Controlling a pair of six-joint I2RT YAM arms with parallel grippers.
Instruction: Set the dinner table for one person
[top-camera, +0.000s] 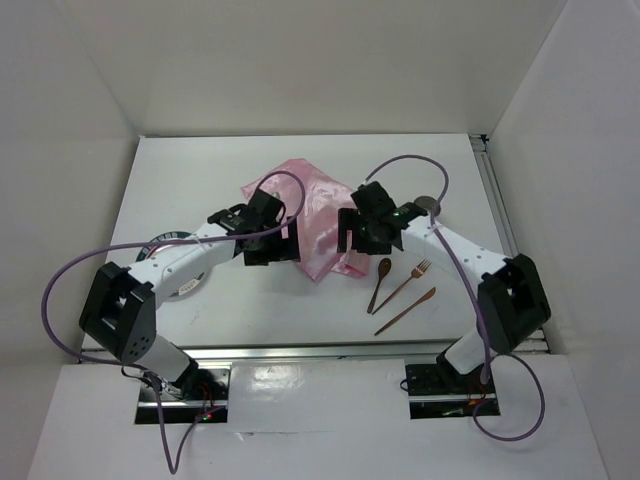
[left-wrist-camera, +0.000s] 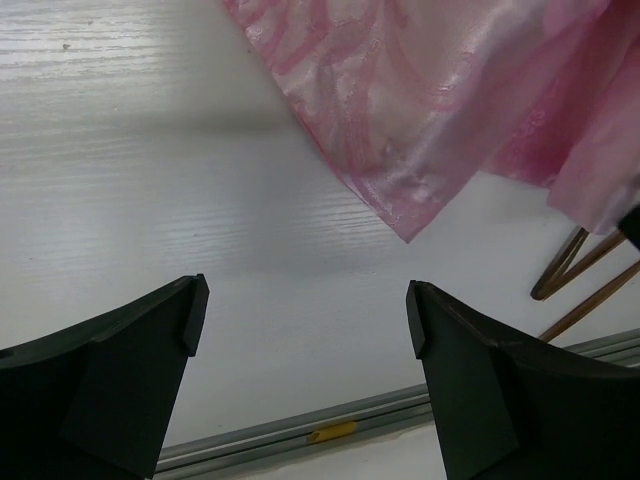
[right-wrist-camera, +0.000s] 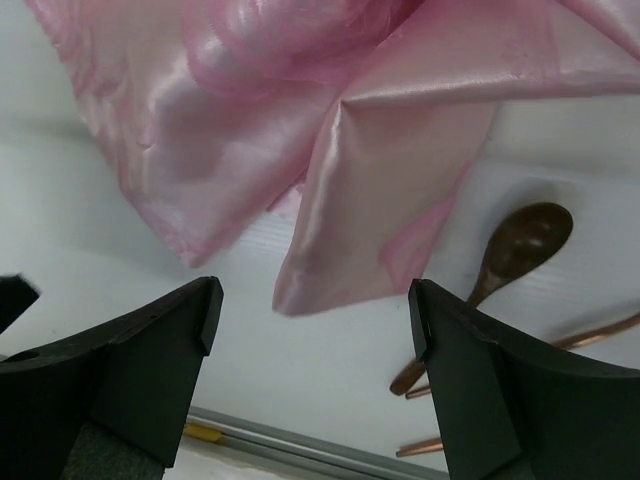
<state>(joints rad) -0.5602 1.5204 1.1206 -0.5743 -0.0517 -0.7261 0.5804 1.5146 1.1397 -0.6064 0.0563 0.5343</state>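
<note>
Top external view showed the white counter (top-camera: 300, 310) filling the floor of the walled workspace, metal rails on its near and right edges. A shiny pink cloth (top-camera: 318, 215) lay crumpled near its middle, between the two arms. The left end effector (left-wrist-camera: 300, 315) was spread wide and held nothing; in the left wrist view its fingers (left-wrist-camera: 120, 370) hung over bare counter with a corner of the cloth just ahead of them. The right end effector (right-wrist-camera: 312, 310) was likewise spread and empty, a folded edge of the cloth lying ahead of the gap. Right of the cloth, a spoon (top-camera: 381, 280), fork (top-camera: 410, 280) and knife (top-camera: 408, 310) lay side by side, slanted. A green-rimmed plate (top-camera: 158, 241) sat at the left, mostly hidden under the left arm, so its contents could not be told.
</note>
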